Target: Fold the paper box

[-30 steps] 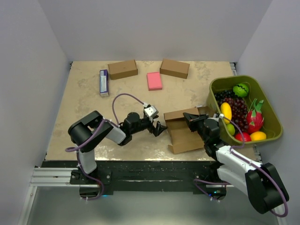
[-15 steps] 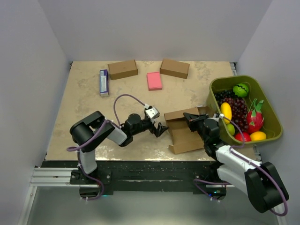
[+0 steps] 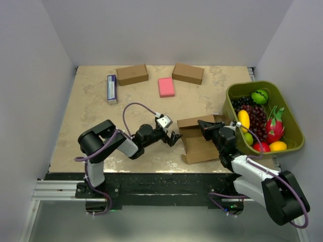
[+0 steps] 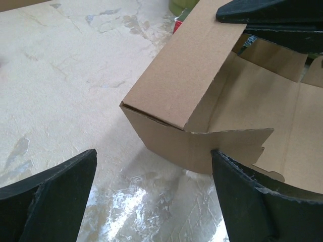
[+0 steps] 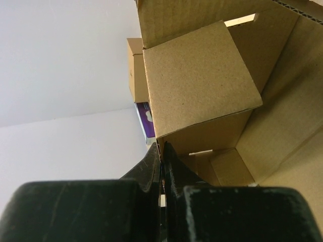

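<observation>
My left tool (image 4: pixel 154 160) is spread as wide as it goes and holds nothing. Over the last second it has finished opening and slid right along the bench (image 3: pixel 91 111), so the far left corner of the paper box (image 4: pixel 176 85) now sits just ahead of the gap between its fingers. From the wrist view I cannot tell whether the right-hand finger already touches the front wall or only stands just beside it. My right tool (image 5: pixel 161 149) has not changed: it stays pinched shut on the thin top edge of a raised cardboard panel, holding that wall upright. The box lies on the near right part of the bench between my two tools, with the green fruit bowl (image 3: pixel 298 143) just beside it on the right. It is only partly formed: one panel is up, a short front wall is folded with its tab showing, and the inside is still open. From above its footprint looks slightly narrower than a second ago. I judge that the left tool's approach is nearly done and that the next move is to close on or press the left wall while the right keeps its hold. If I push too hard, the light box may skid towards the bowl.
</observation>
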Tool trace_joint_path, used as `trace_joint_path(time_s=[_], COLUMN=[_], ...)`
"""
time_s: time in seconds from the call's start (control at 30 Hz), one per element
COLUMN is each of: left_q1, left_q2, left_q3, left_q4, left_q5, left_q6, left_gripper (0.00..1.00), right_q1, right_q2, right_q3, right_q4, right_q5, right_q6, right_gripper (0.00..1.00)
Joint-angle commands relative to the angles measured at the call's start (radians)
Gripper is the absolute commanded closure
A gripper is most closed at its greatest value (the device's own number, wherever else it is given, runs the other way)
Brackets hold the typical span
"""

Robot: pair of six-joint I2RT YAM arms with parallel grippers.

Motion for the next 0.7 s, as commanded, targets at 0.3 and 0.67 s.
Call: trace_joint_path(time_s=[0.3,0.67], left_q1=[-0.006,0.003], left_q2=[0.048,0.075], left_q3=[0.061,0.072], left_q4=[0.178,0.23], left_q5=[-0.205,-0.046], left_q6=[-0.054,-0.038], left_gripper=[0.09,0.0], right_q1=[-0.012,-0.012], right_q2=[0.042,0.05], right_q3=[-0.031,-0.036], right_q4=[-0.131,-0.131], right_q5=[0.044,0.039], right_q6=[0.01,0.01], right_gripper=[1.0,1.0])
